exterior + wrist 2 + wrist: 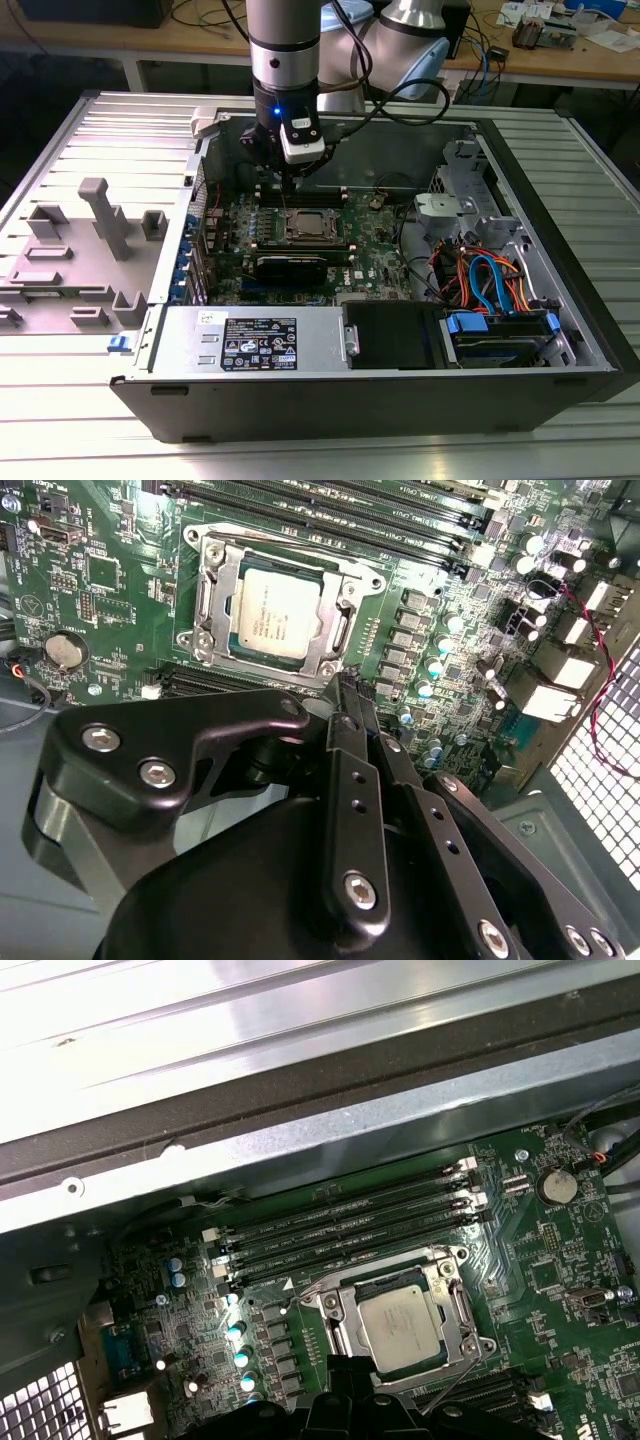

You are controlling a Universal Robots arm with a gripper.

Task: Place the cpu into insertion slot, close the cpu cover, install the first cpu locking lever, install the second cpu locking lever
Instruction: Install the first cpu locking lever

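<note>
Ribbed metal table (60, 440) holds case (380, 400); cpu (278, 620) seemingly in insertion slot (208, 592).

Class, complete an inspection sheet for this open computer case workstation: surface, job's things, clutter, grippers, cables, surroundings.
Surface: ribbed silver metal table, carrying an open black computer case.
Job's things: small square silver-grey cpu seated in the silver-rimmed square insertion slot; thin silver frame-shaped cpu cover lies down around it.
Clutter: grey plastic fixture tray at the exterior view's left.
Grippers: black end effector shut, empty, tips beside the slot.
Cables: orange and blue cables inside the case.
Surroundings: wooden benches behind.
</note>
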